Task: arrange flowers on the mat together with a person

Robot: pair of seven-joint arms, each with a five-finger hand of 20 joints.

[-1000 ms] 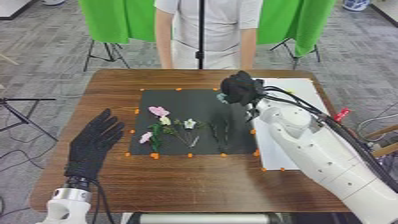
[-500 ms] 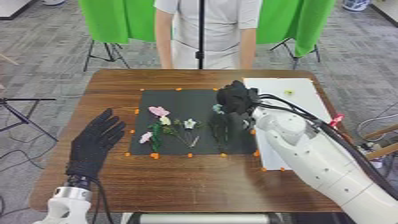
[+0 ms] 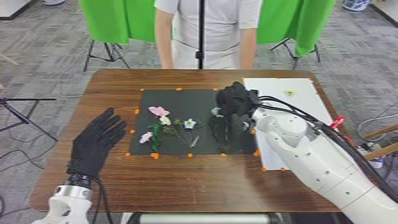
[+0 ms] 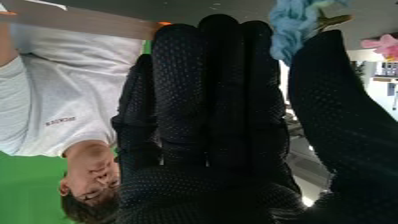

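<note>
My right hand (image 3: 234, 101) is over the right part of the black mat (image 3: 182, 97), and a blue flower (image 3: 216, 111) is pinched by it. In the right wrist view the blue flower (image 4: 296, 27) sits between the thumb and fingertips of my right hand (image 4: 209, 105); a pink flower (image 4: 382, 46) shows farther off. On the mat's left half lie a pink flower (image 3: 158, 111), a pale flower (image 3: 165, 120), a white flower (image 3: 189, 123) and a lower pink flower (image 3: 146, 137), with green stems. My left hand (image 3: 96, 142) stays beside the mat with straight fingers.
A white sheet (image 3: 277, 87) right of the mat bears a small yellow-green piece (image 3: 290, 93). Orange marks edge the mat. A person stands at the far edge of the brown table (image 3: 191, 192), arms down. A red object (image 3: 338, 121) is beside the right arm.
My right hand has come nearer and slightly left across the mat, carrying the blue flower with it. The left hand has hardly moved, and the other flowers lie as before.
</note>
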